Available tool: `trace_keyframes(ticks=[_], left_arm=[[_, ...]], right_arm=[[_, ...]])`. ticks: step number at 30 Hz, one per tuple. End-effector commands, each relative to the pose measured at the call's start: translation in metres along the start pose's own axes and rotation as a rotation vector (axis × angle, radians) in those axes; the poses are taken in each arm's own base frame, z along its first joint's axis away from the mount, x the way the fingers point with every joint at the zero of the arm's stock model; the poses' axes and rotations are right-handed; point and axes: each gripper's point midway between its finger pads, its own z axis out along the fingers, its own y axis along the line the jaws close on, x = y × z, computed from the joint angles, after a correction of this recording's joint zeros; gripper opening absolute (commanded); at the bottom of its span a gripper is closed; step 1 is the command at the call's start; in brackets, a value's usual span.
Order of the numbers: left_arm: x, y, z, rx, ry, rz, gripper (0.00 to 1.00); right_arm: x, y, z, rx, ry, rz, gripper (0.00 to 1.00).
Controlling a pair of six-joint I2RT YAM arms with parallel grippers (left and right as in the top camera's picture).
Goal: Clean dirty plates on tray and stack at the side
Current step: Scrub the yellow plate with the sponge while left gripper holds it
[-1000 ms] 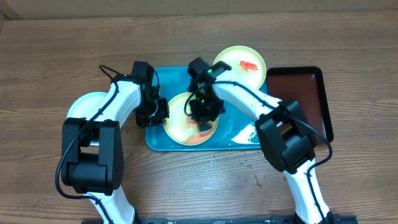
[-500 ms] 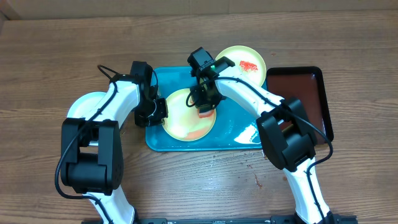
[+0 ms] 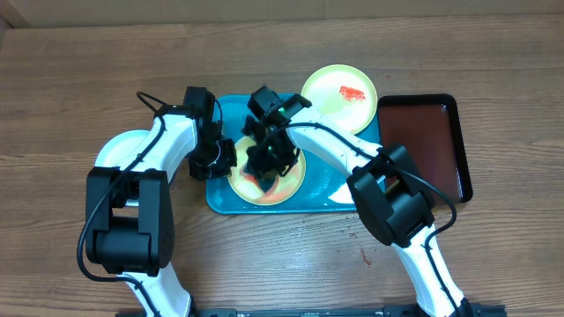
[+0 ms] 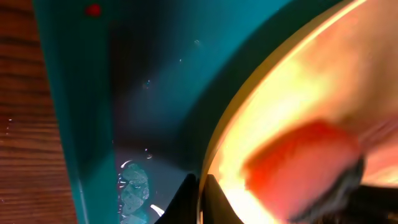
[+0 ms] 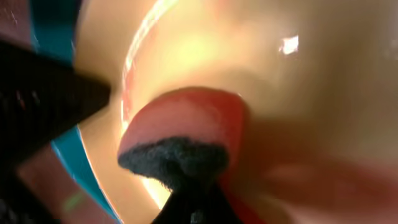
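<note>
A pale yellow-green-rimmed plate (image 3: 280, 187) lies on the teal tray (image 3: 236, 114). My left gripper (image 3: 222, 161) is shut on the plate's left rim; in the left wrist view its fingers (image 4: 200, 199) pinch the plate's edge (image 4: 298, 81). My right gripper (image 3: 264, 165) is shut on a red sponge with a black scouring side (image 5: 186, 118) and presses it on the plate (image 5: 249, 56). The sponge also shows in the left wrist view (image 4: 298, 155). A second yellow-green plate (image 3: 339, 92) with a red sauce smear sits at the tray's back right corner. The second plate is partly hidden under my right arm.
A smaller black-rimmed dark reddish tray (image 3: 432, 141) lies to the right of the teal tray. A small red sauce spot (image 3: 366, 255) marks the wooden table in front. Water droplets sit on the teal tray floor (image 4: 134, 186).
My right gripper has swept the sponge from the plate's back right to its left side, near my left gripper. The left gripper has kept its hold on the rim.
</note>
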Motion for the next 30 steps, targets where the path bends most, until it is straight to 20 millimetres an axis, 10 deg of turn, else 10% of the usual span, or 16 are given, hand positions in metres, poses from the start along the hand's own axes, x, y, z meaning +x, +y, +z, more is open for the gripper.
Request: trace_keyframes(ticks=[1, 17, 30], left_arm=[[-0.004, -0.002, 0.001, 0.002, -0.008, 0.011, 0.04], [-0.005, 0.003, 0.001, -0.023, -0.013, 0.011, 0.04], [-0.005, 0.003, 0.001, -0.023, -0.014, 0.011, 0.04]], right_arm=[[0.019, -0.024, 0.012, 0.062, 0.089, 0.025, 0.04], [0.017, -0.128, -0.032, 0.458, 0.025, 0.289, 0.04], [-0.044, -0.112, -0.036, 0.477, -0.21, 0.169, 0.04]])
